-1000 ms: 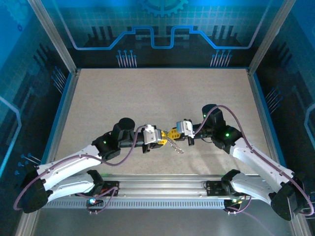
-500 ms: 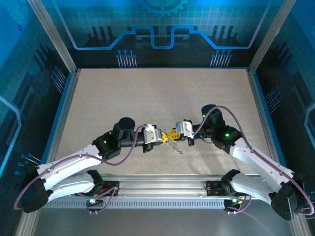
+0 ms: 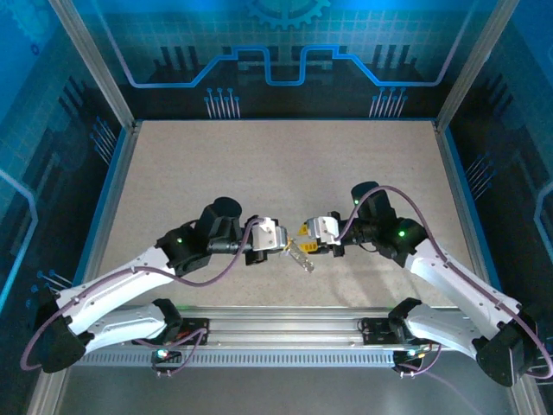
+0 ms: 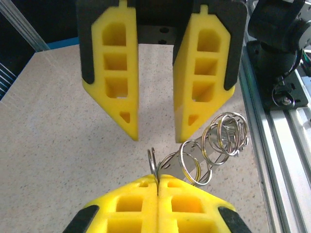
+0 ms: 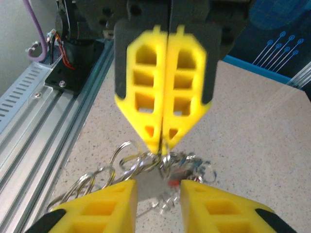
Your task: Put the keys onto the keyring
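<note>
Yellow fingers of the left gripper (image 4: 158,183) have just clamped together on the steel keyring (image 4: 190,162), while the right gripper (image 4: 156,137), shut a second ago, now stands parted just opposite, and the left arm's elbow has shifted a little. Held between the two grippers near the front of the speckled table (image 3: 259,173), the chain of rings runs its long axis from the clamped tips out towards the aluminium rail (image 4: 272,145), blurred keys (image 5: 181,169) bunched against it
</note>
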`<state>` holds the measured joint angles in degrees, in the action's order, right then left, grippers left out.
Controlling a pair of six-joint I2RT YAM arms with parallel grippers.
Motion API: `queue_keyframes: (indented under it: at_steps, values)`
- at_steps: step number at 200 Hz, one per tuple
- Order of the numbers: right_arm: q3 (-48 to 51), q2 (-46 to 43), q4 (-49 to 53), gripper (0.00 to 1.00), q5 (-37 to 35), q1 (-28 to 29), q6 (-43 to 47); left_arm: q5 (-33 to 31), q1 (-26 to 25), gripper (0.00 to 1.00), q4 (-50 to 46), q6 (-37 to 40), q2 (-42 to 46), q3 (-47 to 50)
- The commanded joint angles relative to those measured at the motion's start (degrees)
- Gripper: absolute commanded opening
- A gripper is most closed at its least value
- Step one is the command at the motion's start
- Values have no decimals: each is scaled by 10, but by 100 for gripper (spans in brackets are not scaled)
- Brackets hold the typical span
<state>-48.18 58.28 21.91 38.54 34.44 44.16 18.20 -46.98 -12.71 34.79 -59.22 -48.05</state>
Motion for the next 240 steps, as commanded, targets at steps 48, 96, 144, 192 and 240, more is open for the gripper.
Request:
queue_keyframes:
  at_steps: [48, 96, 144, 192, 240]
  values:
    - [-44, 48, 55, 26, -21, 45, 25, 12, 2, 0, -183, 115, -30, -105]
    - [-31, 27, 43, 27, -21, 44, 22, 17, 3, 0, -193, 136, -51, -116]
    - [-28, 37, 24, 27, -1, 48, 7, 36, 2, 0, -174, 144, -51, -113]
    - [-28, 48, 9, 21, -8, 62, 1, 51, 1, 0, -155, 147, -39, -99]
    - [-25, 54, -9, 18, 2, 66, -10, 50, 2, 0, -145, 146, -38, -98]
